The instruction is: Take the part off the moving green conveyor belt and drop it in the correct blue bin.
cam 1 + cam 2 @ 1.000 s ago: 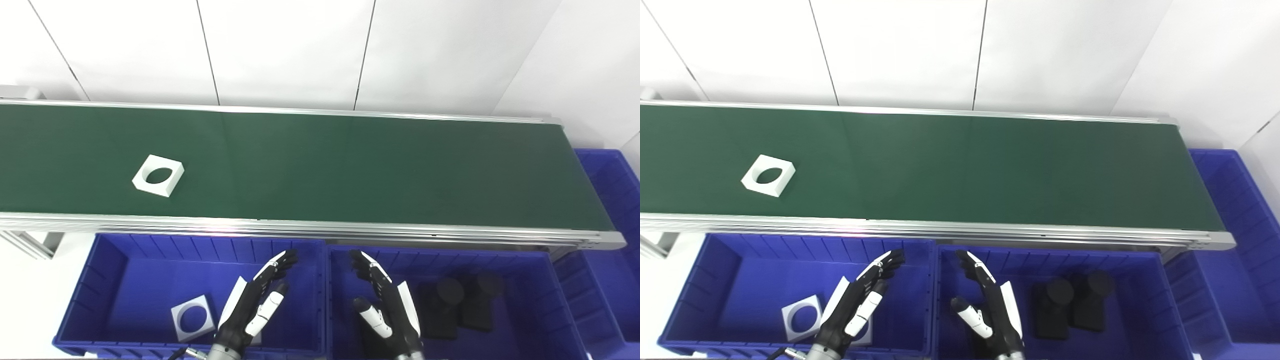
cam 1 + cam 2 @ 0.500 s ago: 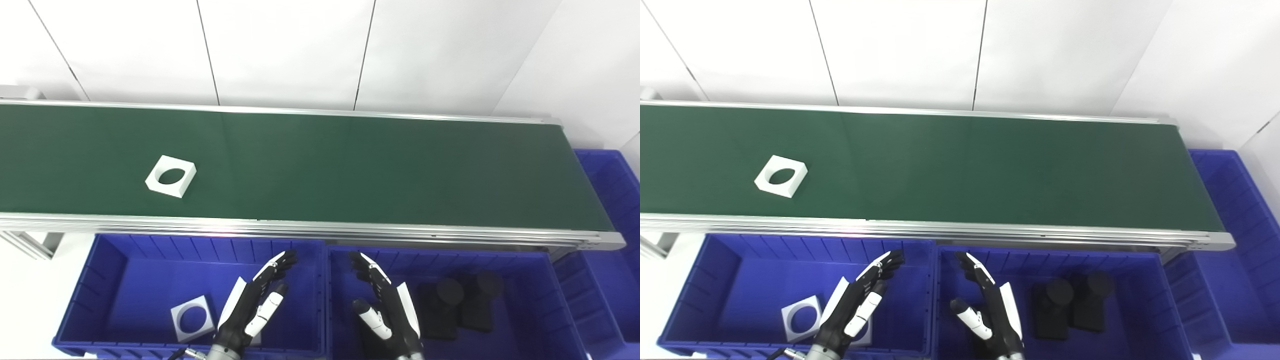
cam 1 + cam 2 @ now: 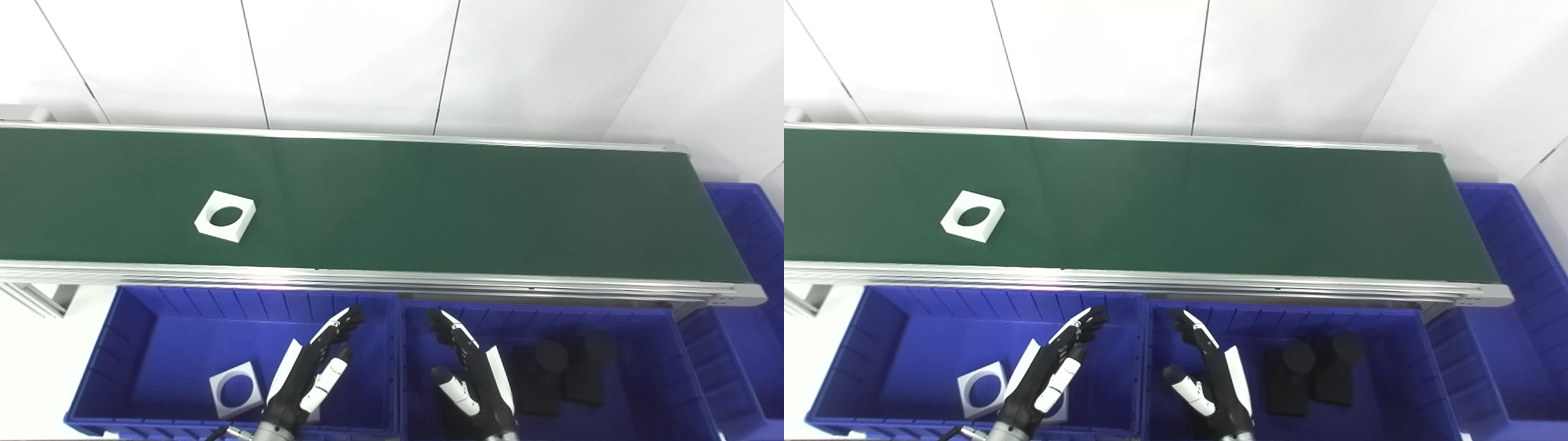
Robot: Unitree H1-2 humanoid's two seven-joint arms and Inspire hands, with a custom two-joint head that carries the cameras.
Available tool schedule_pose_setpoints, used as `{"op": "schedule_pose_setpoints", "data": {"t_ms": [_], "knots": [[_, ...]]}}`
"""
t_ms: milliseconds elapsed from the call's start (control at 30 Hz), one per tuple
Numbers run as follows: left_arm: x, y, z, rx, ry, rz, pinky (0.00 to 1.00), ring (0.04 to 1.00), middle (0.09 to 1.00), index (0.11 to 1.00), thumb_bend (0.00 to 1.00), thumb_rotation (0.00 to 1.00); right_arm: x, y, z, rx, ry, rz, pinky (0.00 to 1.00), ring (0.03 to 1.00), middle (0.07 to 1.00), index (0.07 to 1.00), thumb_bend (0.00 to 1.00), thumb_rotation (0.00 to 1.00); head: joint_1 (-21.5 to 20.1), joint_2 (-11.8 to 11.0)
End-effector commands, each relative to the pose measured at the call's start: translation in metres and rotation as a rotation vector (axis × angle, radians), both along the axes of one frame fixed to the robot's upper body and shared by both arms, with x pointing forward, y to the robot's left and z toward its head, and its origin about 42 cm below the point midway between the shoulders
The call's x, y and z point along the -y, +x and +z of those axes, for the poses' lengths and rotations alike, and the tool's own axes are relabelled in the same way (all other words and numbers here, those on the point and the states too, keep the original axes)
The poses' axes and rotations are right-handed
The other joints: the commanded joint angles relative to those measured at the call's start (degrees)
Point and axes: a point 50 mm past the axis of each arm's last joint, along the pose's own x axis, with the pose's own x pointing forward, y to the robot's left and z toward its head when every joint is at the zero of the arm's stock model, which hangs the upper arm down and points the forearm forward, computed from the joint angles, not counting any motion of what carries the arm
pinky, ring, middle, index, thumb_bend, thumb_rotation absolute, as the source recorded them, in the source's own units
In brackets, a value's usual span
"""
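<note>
Conveyor belt [image 3: 429, 202]: dark green, matt, smooth, faint soft sheen toward the centre. Side rails [image 3: 429, 283]: brushed metal, silver, bright glints along the near edge. White square part with round hole [image 3: 225, 215] on the belt: matt, smooth, looks like plastic. Left bin [image 3: 141, 318] and right bin [image 3: 643, 324]: blue plastic, semi-glossy, ribbed inner walls. White square part [image 3: 235, 388] in the left bin: same matt white finish. Black parts [image 3: 563, 370] in the right bin: matt, dull, detail hard to make out. Left hand [image 3: 309, 373] and right hand [image 3: 471, 380]: glossy white shells over black segments, hard plastic look. Wall panels [image 3: 349, 61]: white, smooth, matt.
</note>
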Motion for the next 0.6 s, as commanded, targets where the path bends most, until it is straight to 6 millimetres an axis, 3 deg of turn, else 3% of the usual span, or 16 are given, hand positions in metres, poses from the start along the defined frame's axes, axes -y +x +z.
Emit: {"op": "schedule_pose_setpoints", "data": {"t_ms": [0, 367, 567], "knots": [[0.002, 0.006, 0.008, 0.053, -0.022, -0.005, 0.87, 0.885, 0.869, 0.881, 0.55, 1.0, -0.003, 0.005, 0.008, 0.068, 0.034, 0.002, 0.82, 0.848, 0.868, 0.849, 0.86, 0.93, 0.65, -0.75], [0.01, 0.005, -0.002, 0.022, -0.011, -0.008, 0.82, 0.859, 0.851, 0.859, 0.61, 0.96, 0.004, 0.006, -0.003, 0.036, -0.003, -0.002, 0.81, 0.843, 0.866, 0.852, 0.86, 0.94, 5.85, -6.8], [0.014, 0.007, -0.006, 0.016, 0.002, -0.003, 0.81, 0.852, 0.843, 0.842, 0.66, 0.95, 0.006, 0.006, -0.007, 0.02, -0.004, -0.005, 0.79, 0.834, 0.863, 0.849, 0.88, 0.94, 6.72, -8.12]]}}
